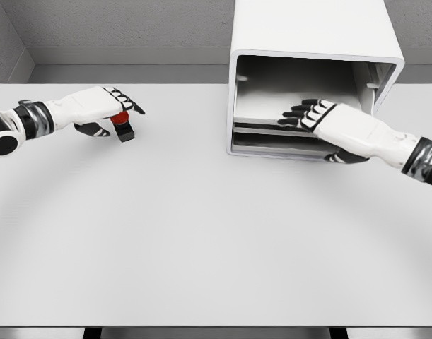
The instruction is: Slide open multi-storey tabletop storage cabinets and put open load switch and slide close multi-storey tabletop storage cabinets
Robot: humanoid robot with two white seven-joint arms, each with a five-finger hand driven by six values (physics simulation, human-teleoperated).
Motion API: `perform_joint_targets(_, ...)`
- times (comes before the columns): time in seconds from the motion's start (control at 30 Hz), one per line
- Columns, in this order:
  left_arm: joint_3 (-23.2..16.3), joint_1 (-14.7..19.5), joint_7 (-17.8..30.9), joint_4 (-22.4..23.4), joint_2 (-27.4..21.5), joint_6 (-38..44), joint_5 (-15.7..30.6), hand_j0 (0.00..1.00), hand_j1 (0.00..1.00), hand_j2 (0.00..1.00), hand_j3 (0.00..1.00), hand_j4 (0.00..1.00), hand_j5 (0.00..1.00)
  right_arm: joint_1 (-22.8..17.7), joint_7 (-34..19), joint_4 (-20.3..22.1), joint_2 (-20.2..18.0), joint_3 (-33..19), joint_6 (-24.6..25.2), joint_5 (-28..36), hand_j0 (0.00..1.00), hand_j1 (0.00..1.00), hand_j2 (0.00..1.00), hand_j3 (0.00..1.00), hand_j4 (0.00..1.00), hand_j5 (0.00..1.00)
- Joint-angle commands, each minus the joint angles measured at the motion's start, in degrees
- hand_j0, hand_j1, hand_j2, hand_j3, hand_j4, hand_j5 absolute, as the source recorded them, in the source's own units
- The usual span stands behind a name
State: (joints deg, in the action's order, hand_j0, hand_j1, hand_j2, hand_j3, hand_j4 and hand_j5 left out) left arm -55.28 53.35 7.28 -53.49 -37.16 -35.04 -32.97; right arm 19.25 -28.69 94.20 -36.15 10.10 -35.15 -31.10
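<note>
On white table point(201, 240), at left, load switch point(122, 126) with red knob and black base is at open left hand point(95, 109), base touching tabletop. Further right, right hand point(329, 120) is held flat, fingers spread, at open front of white storage cabinet point(311, 42); inner trays point(272, 131) are seen below fingers.

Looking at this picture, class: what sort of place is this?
Probably a simulated robot test bench: a plain grey table, a white storage cabinet, and bare walls, all rendered.
</note>
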Motion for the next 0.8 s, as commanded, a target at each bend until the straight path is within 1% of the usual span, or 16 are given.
perform_joint_targets(0.0, 0.09, 0.09, 0.02, 0.05, -0.02, 0.04, 0.27, 0.75, 0.75, 0.75, 0.75, 0.75, 0.75, 0.0, 0.04, 1.25, -0.32, -0.96, 0.15, 0.42, 1.0, 1.0, 1.0, 1.0, 1.0, 1.0)
perform_joint_targets(0.13, 0.09, 0.26, 0.02, 0.05, -0.02, 0.04, 0.18, 0.65, 0.65, 0.65, 0.65, 0.65, 0.65, 0.53, 0.13, 1.07, 0.21, -2.36, 0.15, 0.51, 1.0, 1.0, 1.0, 1.0, 1.0, 1.0)
perform_joint_targets(0.2, 0.09, 0.35, 0.02, -0.03, 0.07, 0.04, 0.18, 0.64, 0.64, 0.64, 0.64, 0.64, 0.64, 1.93, 0.04, 0.46, 1.17, -2.1, 0.15, 0.16, 1.0, 1.0, 1.0, 1.0, 1.0, 1.0)
perform_joint_targets(0.23, 0.09, 0.35, 0.02, -0.03, 0.07, 0.04, 0.18, 0.64, 0.64, 0.64, 0.64, 0.64, 0.64, 2.37, -0.05, -0.68, 1.61, -1.93, 0.15, -0.02, 1.0, 1.0, 1.0, 1.0, 1.0, 1.0)
perform_joint_targets(0.27, 0.09, 0.35, 0.02, 0.05, 0.07, 0.04, 0.1, 0.64, 0.64, 0.64, 0.64, 0.64, 0.64, 3.43, -0.13, -1.83, 1.88, -1.66, 0.15, -0.1, 1.0, 1.0, 1.0, 1.0, 1.0, 1.0)
perform_joint_targets(0.3, 0.09, 0.35, 0.02, 0.05, 0.07, 0.04, 0.1, 0.64, 0.64, 0.64, 0.64, 0.64, 0.64, 3.52, -0.22, -2.44, 1.88, -1.57, 0.15, -0.28, 1.0, 1.0, 1.0, 1.0, 1.0, 1.0)
perform_joint_targets(0.4, 0.0, 0.44, 0.11, 0.23, 0.07, 0.04, -0.08, 0.65, 0.65, 0.65, 0.65, 0.65, 0.65, 3.52, -0.31, -2.44, 2.05, -0.43, 0.15, -1.07, 1.0, 1.0, 1.0, 1.0, 1.0, 1.0)
perform_joint_targets(0.57, -0.09, 0.44, 0.11, 0.84, 0.42, 0.04, -0.17, 0.68, 0.68, 0.68, 0.68, 0.68, 0.68, 3.43, -0.31, -3.32, 5.13, -0.34, 0.15, -5.9, 1.0, 1.0, 1.0, 1.0, 1.0, 1.0)
perform_joint_targets(0.77, -0.09, 0.44, 0.11, 1.72, 1.13, 0.04, -0.17, 0.73, 0.73, 0.73, 0.73, 0.73, 0.73, 3.16, -0.4, -3.24, 5.57, 0.54, 0.15, -6.87, 1.0, 1.0, 1.0, 1.0, 1.0, 1.0)
